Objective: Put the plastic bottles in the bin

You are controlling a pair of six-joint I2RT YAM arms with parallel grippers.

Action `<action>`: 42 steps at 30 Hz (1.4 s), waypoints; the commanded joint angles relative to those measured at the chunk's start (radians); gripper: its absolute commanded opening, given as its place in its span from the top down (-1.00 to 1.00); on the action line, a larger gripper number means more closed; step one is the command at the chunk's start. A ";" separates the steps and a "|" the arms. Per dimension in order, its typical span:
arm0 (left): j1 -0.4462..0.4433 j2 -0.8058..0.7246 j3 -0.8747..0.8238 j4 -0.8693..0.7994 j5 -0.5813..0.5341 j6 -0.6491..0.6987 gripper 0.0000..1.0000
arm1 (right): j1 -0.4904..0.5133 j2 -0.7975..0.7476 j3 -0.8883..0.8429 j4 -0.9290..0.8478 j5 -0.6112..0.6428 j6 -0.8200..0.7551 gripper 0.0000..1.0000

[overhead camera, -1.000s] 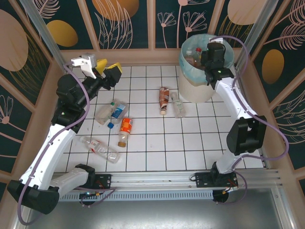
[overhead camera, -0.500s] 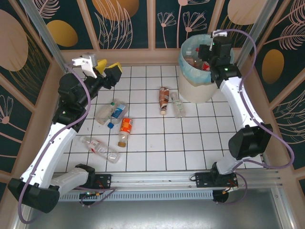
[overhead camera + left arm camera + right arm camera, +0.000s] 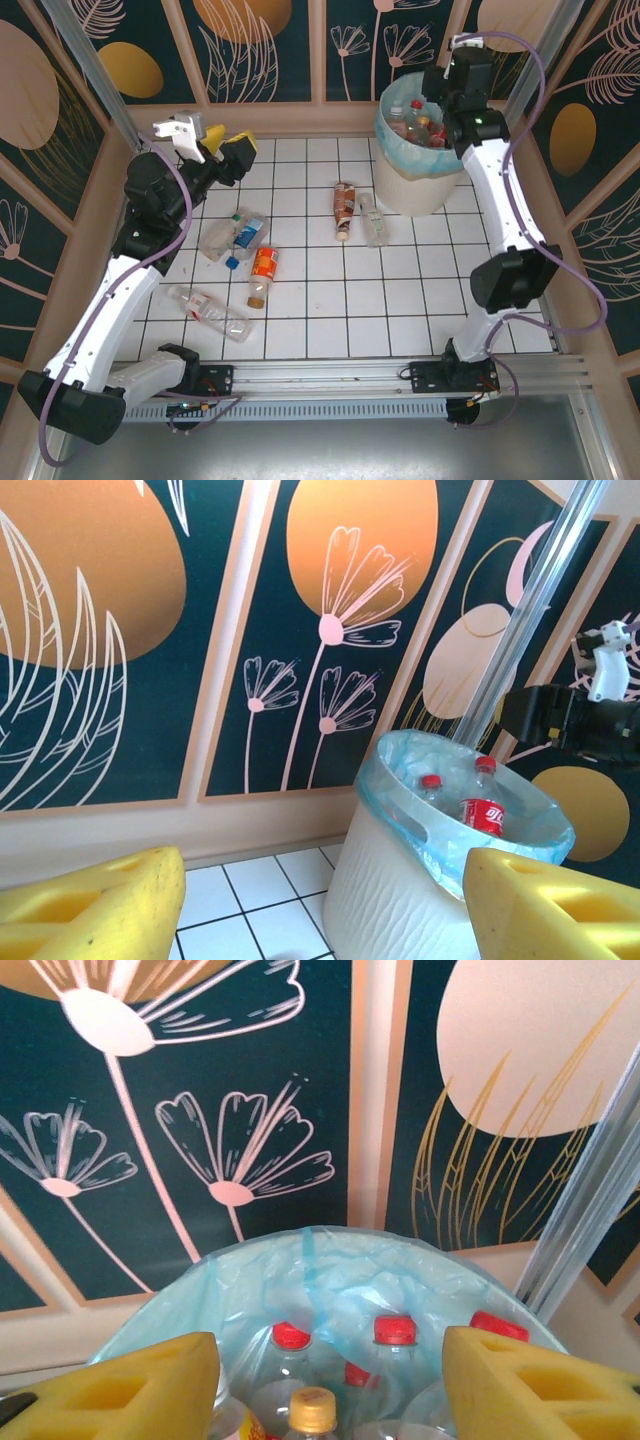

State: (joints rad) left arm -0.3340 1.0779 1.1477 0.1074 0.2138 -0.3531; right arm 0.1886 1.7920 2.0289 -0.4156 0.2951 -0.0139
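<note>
Right gripper [image 3: 325, 1385]: pads [image 3: 540, 1385] apart at a middling width, nothing between them. Empty. Directly under it is the bin [image 3: 300, 1250], mouth up, with capped bottles [image 3: 394, 1330] standing inside just below the pads. My read is that the drop is done, so this arm's job now is to back out and fetch the next one.

Do it clean: straight up first so the pads clear the rim and the blue-green liner [image 3: 392, 140], then swing. A snagged bag could tip the bin.

Nearest targets from this gripper are the brown-label bottle [image 3: 344, 208] and a clear bottle [image 3: 372, 220]. They lie side by side on the table [image 3: 420, 300], just outside the bin wall on the side toward the left arm. Come down with the pads across the barrel, mid-body. There's little gap between the two, so mind the pad on the neighbour's side. Round bodies will likely roll if nudged.

Left gripper [image 3: 320, 900]: pads wide, empty, held high, well apart from the bin. Below it, back toward its own base, are a bottle pair [image 3: 235, 235], one of them blue-labelled, an orange-label bottle [image 3: 262, 275] and a long clear bottle [image 3: 208, 310].
</note>
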 commanded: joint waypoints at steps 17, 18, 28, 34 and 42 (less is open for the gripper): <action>0.001 0.152 0.114 -0.312 -0.257 -0.006 -0.46 | 0.199 0.017 0.015 -0.138 0.071 0.090 -0.03; 0.002 0.169 0.118 -0.331 -0.257 -0.015 -0.46 | 0.227 0.005 0.011 -0.130 0.075 0.084 -0.04; 0.106 0.198 0.095 -0.417 -0.310 -0.091 -0.48 | 0.603 -0.164 -0.431 0.224 -0.274 -0.112 -0.16; 0.413 0.086 0.037 -0.383 -0.381 -0.097 -0.51 | 0.730 -0.069 -0.449 0.266 -0.411 0.037 -0.22; 0.762 0.027 -0.117 -0.286 -0.287 -0.171 -0.56 | 0.918 0.241 -0.194 0.108 -0.496 0.017 -0.44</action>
State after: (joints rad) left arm 0.3710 1.1004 1.0790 -0.2256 -0.1246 -0.4808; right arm 1.0515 1.9499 1.7462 -0.2440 -0.1444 0.0120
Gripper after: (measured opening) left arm 0.779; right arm 0.718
